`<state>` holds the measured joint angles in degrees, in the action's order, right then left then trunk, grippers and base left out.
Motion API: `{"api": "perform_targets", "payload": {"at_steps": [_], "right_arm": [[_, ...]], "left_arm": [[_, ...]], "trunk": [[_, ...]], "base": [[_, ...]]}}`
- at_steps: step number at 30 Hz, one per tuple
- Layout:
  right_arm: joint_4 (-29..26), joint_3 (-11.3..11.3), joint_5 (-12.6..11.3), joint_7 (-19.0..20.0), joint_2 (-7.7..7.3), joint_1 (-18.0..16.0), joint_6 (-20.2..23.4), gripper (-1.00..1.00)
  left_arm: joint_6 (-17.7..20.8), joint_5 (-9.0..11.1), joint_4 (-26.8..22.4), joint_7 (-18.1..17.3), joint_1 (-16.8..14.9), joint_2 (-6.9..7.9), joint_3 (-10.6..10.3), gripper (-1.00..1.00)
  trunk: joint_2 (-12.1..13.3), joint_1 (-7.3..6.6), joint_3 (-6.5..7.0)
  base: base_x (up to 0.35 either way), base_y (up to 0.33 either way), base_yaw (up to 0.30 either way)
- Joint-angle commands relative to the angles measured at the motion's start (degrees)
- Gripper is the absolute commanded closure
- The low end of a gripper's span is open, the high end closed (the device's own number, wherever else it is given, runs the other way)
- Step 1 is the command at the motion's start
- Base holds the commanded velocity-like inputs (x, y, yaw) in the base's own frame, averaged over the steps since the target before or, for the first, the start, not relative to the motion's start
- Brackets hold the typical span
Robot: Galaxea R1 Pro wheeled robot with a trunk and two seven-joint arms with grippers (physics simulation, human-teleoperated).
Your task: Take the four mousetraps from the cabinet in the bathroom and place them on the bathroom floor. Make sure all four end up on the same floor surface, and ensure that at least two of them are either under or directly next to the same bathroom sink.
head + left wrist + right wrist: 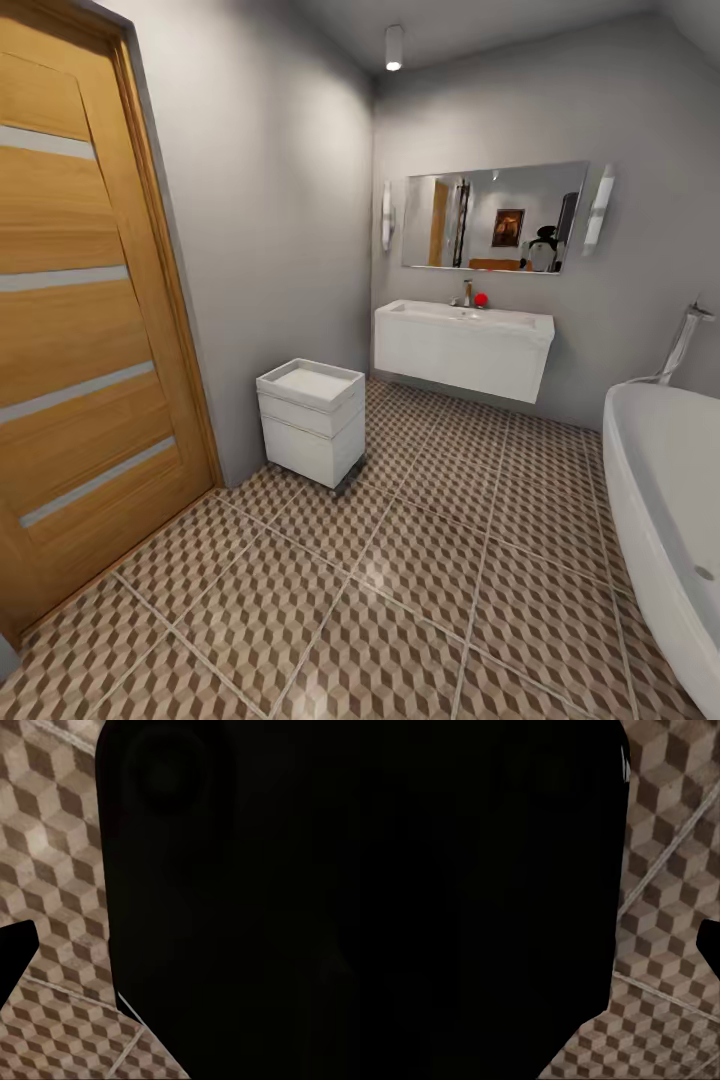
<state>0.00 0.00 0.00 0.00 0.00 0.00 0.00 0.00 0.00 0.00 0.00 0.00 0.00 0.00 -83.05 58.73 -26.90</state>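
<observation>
No mousetraps or orange-brown cabinet showing up here, so the robot is looking at the drop-off end instead. The wide white wall-hung sink (463, 347) is hanging on the far grey wall, and the cube-patterned tiled bathroom floor (420, 590) is spreading out from under it. A small white drawer unit (311, 420) is sitting near the sink, a white bathtub (665, 500) opposite. Can't tell how open either hand is, dark shapes are blocking both wrist views. Risk I'm seeing: mistaking that white unit for the cabinet, or clipping the tub while turning.
</observation>
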Motion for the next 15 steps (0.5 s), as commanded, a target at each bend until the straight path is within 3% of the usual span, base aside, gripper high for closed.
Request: {"api": "perform_targets", "payload": {"at_steps": [1, 15], "right_arm": [[-0.33, 0.33, 0.33, 0.27, -0.17, -0.34, -0.33, -1.00], [-1.02, 0.35, 0.42, 0.19, -0.44, -1.62, -3.44, -1.00]], "left_arm": [[-0.29, 0.33, -0.33, -0.31, -0.08, 0.09, 0.33, -1.00], [-0.26, 0.52, -2.55, -0.28, -0.08, -0.15, 0.44, -1.00]], "trunk": [[-0.03, 0.00, -0.03], [-0.03, 0.00, -0.03]], "base": [[0.000, 0.000, 0.000], [0.000, 0.000, 0.000]]}}
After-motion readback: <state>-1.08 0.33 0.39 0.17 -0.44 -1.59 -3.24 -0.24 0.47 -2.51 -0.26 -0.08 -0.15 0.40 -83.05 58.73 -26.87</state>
